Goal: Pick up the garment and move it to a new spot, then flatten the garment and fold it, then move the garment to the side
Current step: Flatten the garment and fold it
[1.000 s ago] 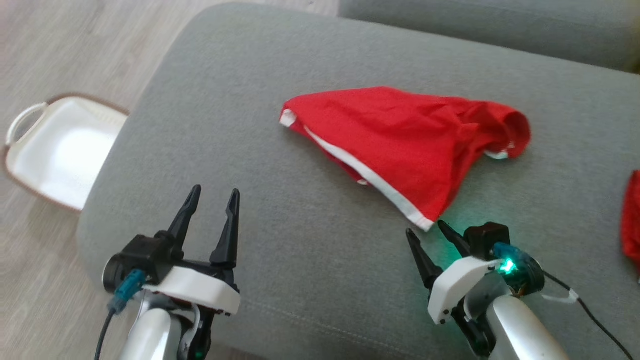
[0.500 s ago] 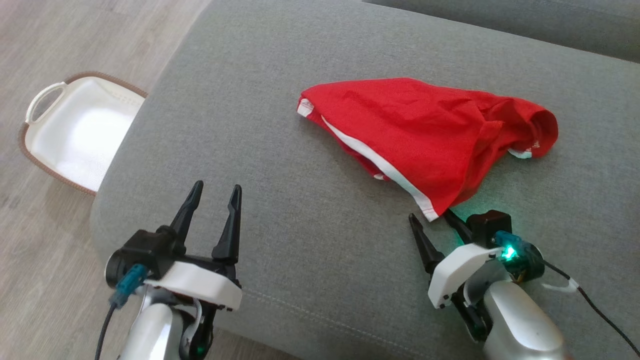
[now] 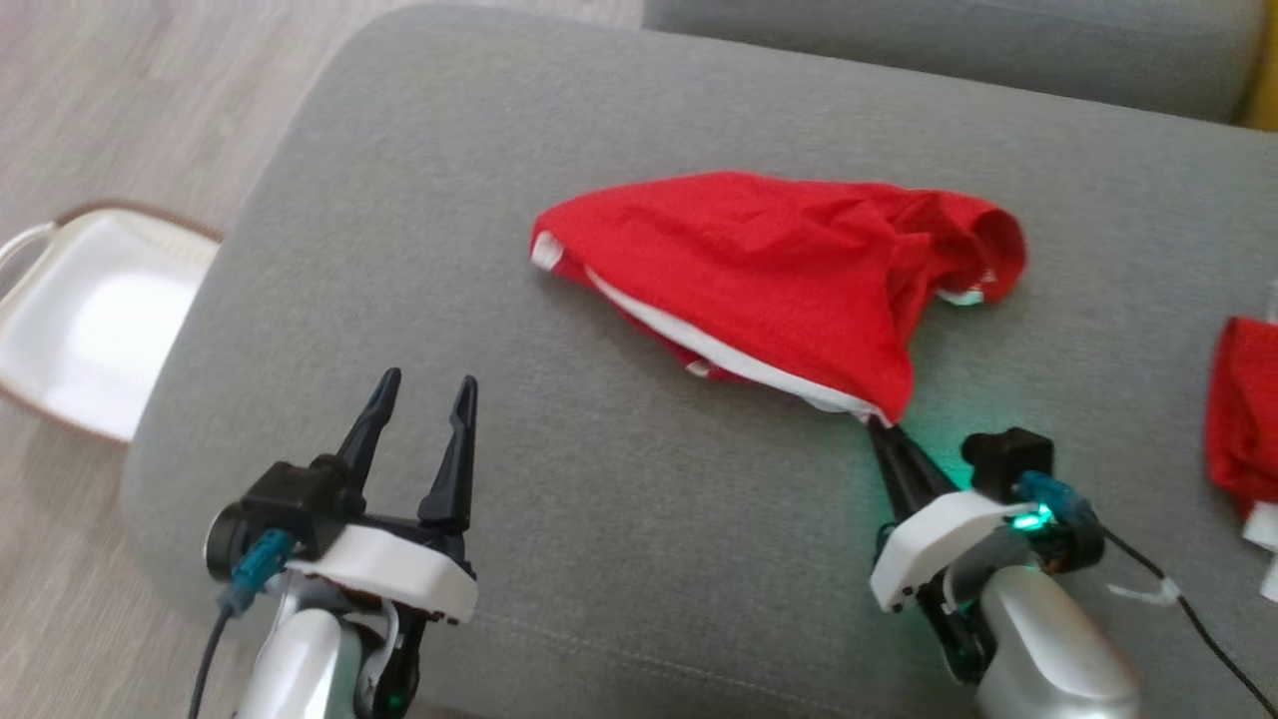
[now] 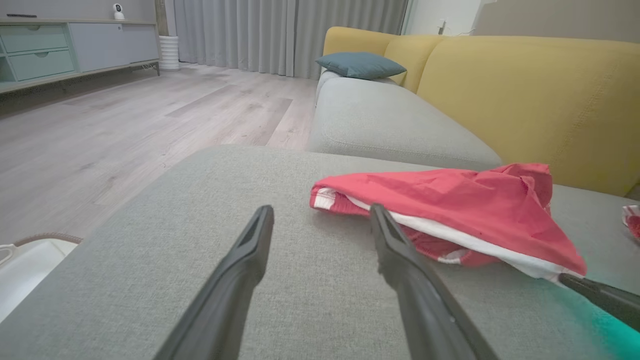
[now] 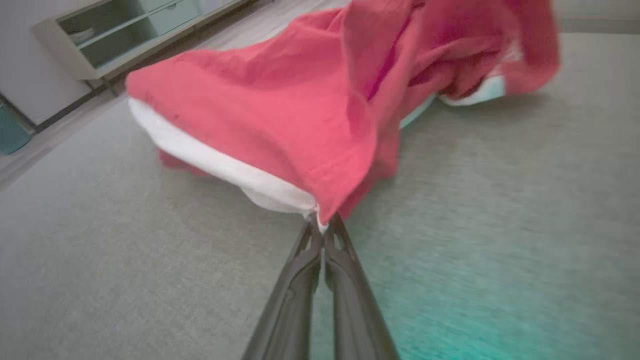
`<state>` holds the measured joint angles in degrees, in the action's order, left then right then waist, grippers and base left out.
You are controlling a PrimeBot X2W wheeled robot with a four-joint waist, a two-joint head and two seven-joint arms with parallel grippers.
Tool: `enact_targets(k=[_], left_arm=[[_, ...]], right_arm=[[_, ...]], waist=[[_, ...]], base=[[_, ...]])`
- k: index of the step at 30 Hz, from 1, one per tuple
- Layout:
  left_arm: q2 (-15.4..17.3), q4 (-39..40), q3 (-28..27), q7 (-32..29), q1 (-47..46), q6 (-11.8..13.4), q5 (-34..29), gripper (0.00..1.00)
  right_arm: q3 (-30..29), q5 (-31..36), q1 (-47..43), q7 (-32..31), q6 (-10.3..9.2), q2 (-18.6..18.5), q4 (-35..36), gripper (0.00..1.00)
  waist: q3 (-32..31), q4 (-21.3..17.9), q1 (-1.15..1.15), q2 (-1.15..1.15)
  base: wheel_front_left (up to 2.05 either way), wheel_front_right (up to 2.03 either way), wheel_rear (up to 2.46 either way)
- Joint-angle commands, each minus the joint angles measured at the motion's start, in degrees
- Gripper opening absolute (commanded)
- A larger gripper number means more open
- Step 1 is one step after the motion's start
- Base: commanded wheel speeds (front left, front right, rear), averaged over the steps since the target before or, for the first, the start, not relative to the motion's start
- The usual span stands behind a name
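The garment [image 3: 779,280] is red cloth with a white hem, lying crumpled on the grey sofa cushion [image 3: 559,499]. My right gripper [image 3: 879,424] is shut on the garment's near white-edged corner, which is lifted a little; the right wrist view shows the garment [image 5: 280,115] pinched at my gripper's tips [image 5: 322,225]. My left gripper [image 3: 427,384] stands open above the cushion at the lower left, apart from the cloth. In the left wrist view the garment [image 4: 450,200] lies just beyond the right finger of my left gripper [image 4: 320,210].
A white basket [image 3: 90,320] with a brown rim sits on the wooden floor left of the cushion. Another red cloth [image 3: 1243,419] lies at the right edge. A yellow sofa back [image 4: 525,95] and a blue pillow [image 4: 360,65] stand behind.
My right gripper has closed on the garment's near corner and raised it slightly. The head camera has shifted. My left gripper has stayed open in place.
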<state>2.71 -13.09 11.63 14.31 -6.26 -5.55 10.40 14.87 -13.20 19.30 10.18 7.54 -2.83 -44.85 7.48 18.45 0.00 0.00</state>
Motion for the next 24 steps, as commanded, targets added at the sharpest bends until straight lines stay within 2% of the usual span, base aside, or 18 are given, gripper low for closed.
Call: enact_targets(k=[1, 8, 12, 18, 24], left_arm=[[0.2, 1.7, -2.6, 0.7, -2.3, -0.1, -0.5, 1.00], [0.2, 0.0, -3.0, 0.7, -2.9, -0.8, -0.9, 1.00], [0.2, -4.6, 0.5, 0.7, -3.8, -1.6, 0.0, 1.00], [0.9, -12.8, 7.7, 0.4, -7.0, -1.9, 3.9, 1.00], [1.5, -15.9, 8.2, 0.6, -11.0, -1.9, 8.7, 1.00]], right_arm=[[0.1, -0.4, 0.2, 1.0, -0.05, 0.0, 1.4, 0.00], [-6.8, 2.3, -2.3, 1.2, -0.05, 0.0, 3.9, 0.00], [-9.5, 4.4, -3.2, -0.6, -0.05, -0.1, 6.6, 0.00], [-9.8, 4.6, -3.7, -3.3, -0.05, -0.1, 10.9, 0.00], [-10.2, 5.0, -4.0, -5.2, -0.05, 0.0, 14.2, 0.00]], waist=[[-1.0, -1.7, 0.00, 0.00], [-1.8, -6.9, 0.00, 0.00], [-1.4, -9.6, 0.00, 0.00], [-0.4, -11.7, 0.00, 0.00], [0.2, -12.3, 0.00, 0.00]], base=[[0.00, 0.00, 0.00], [0.00, 0.00, 0.00], [0.00, 0.00, 0.00], [0.00, 0.00, 0.00], [0.00, 0.00, 0.00]])
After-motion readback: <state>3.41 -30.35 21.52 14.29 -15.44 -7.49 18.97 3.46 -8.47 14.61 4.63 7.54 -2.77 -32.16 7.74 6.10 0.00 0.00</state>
